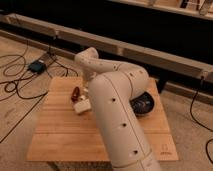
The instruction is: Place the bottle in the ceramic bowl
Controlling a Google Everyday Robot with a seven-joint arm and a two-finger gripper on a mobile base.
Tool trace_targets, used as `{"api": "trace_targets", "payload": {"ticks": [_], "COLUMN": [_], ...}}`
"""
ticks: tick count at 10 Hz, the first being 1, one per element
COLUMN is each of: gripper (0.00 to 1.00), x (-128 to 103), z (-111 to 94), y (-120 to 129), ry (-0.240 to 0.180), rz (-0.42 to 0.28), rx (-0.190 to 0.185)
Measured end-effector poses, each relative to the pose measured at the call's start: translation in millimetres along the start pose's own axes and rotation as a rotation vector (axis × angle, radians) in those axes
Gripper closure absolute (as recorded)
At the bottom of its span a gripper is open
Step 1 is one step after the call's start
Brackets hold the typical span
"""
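The ceramic bowl (143,104), dark and glossy, sits on the right part of the wooden table (55,135), half hidden behind my arm. My white arm (116,115) rises from the front, bends at the elbow (90,60) and comes down over the table's left middle. The gripper (86,91) is at its end, low over the table between a small dark red object (75,93) and my forearm, mostly hidden by the arm. A whitish object (81,106) lies just below it; I cannot tell if it is the bottle.
Black cables and a small blue-grey box (36,65) lie on the floor to the left. A long dark bench or rail (150,50) runs behind the table. Another cable hangs at the far right (200,95).
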Motion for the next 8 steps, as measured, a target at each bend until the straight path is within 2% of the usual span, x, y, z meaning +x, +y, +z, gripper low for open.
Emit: {"api": "trace_targets", "payload": {"ticks": [3, 4, 8], "gripper": [0.35, 0.41, 0.8], "x": [1, 2, 2], "z": [7, 11, 15], "y": [-2, -4, -6], "ry": [0.01, 0.016, 0.024], "rz": [-0.005, -0.009, -0.024], "rx": [0.016, 0.024, 0.032]}}
